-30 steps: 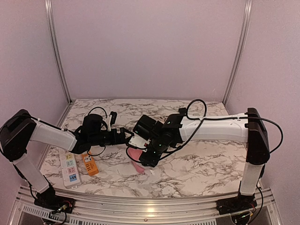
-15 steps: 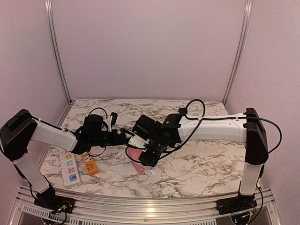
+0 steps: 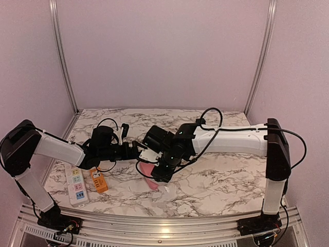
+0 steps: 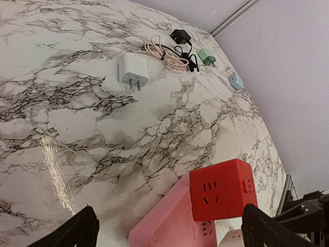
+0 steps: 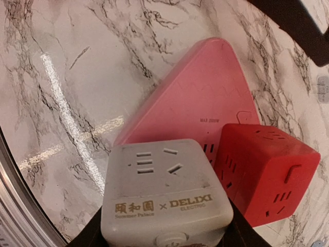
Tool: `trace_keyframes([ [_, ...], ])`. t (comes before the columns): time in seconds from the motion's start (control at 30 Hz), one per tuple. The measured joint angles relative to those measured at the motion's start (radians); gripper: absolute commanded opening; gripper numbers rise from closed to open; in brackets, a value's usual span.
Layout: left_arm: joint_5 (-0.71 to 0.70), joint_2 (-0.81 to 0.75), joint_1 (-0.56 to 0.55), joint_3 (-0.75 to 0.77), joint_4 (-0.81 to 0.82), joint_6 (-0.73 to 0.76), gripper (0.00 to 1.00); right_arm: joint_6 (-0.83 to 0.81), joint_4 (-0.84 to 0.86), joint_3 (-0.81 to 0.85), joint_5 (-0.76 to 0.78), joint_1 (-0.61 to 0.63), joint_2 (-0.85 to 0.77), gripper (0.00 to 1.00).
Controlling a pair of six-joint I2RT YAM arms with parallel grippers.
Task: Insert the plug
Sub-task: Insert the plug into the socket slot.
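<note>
My right gripper (image 5: 164, 229) is shut on a pale grey cube plug (image 5: 164, 190) marked DELIXI, its socket face towards the camera. Just beyond it a pink power strip (image 5: 190, 98) lies flat on the marble. A red cube adapter (image 5: 262, 172) stands on the strip's right part, close beside the grey cube. In the top view the right gripper (image 3: 160, 165) hangs over the pink strip (image 3: 147, 171). My left gripper (image 4: 169, 218) is open, with the red cube (image 4: 221, 188) and the pink strip (image 4: 164, 224) in front of it. In the top view the left gripper (image 3: 138, 150) sits just left of the right one.
At the far end of the marble lie a white charger (image 4: 133, 69), a coiled pink cable (image 4: 164, 54), a black plug (image 4: 180, 36), a green adapter (image 4: 207, 55) and a blue one (image 4: 235, 81). A white power strip (image 3: 75, 183) and an orange one (image 3: 98, 180) lie front left.
The right arm, with the grey cube in its gripper, has crept a little to the left. The left arm has barely moved.
</note>
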Motion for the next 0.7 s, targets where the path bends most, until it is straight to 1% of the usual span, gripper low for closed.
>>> trace_keyframes([
  [0.4,-0.001,0.000,0.000,0.000,0.000,0.000,0.99,0.022,-0.027,0.021,-0.011,0.001,0.009,0.25],
  [0.7,-0.001,0.000,0.000,0.000,0.000,-0.001,0.99,0.030,-0.093,0.076,-0.002,0.003,0.047,0.25],
])
